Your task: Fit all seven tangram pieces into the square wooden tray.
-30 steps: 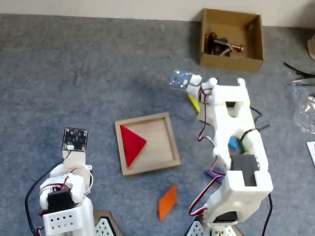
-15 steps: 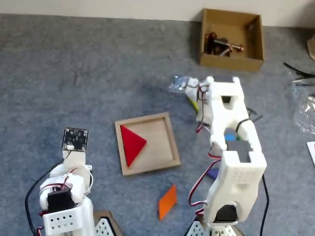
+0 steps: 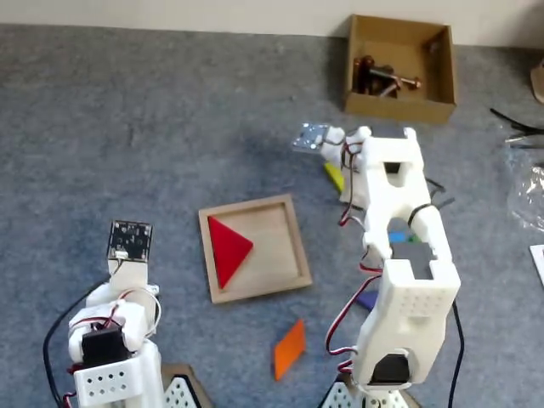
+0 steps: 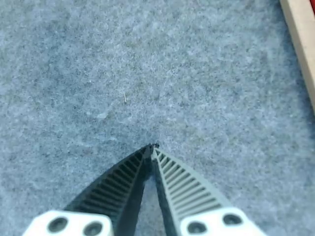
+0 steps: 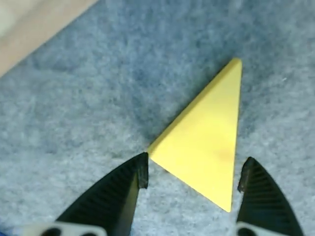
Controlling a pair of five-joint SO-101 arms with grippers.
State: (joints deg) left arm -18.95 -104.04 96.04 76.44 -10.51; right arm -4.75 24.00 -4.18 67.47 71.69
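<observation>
Yellow triangle (image 5: 206,142) — long edge running away from right gripper (image 5: 194,171).

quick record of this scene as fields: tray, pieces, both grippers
tray: wooden tray mid-table on grey carpet
in tray: one red triangle, in the left half in the high view
loose: yellow triangle past the tray's far right corner; orange piece in front of the tray; blue piece and purple piece partly hidden by the right arm
left gripper: shut, empty, over carpet beside the tray
right gripper: open, one finger each side of the yellow triangle
other: cardboard box at the far edge
</observation>
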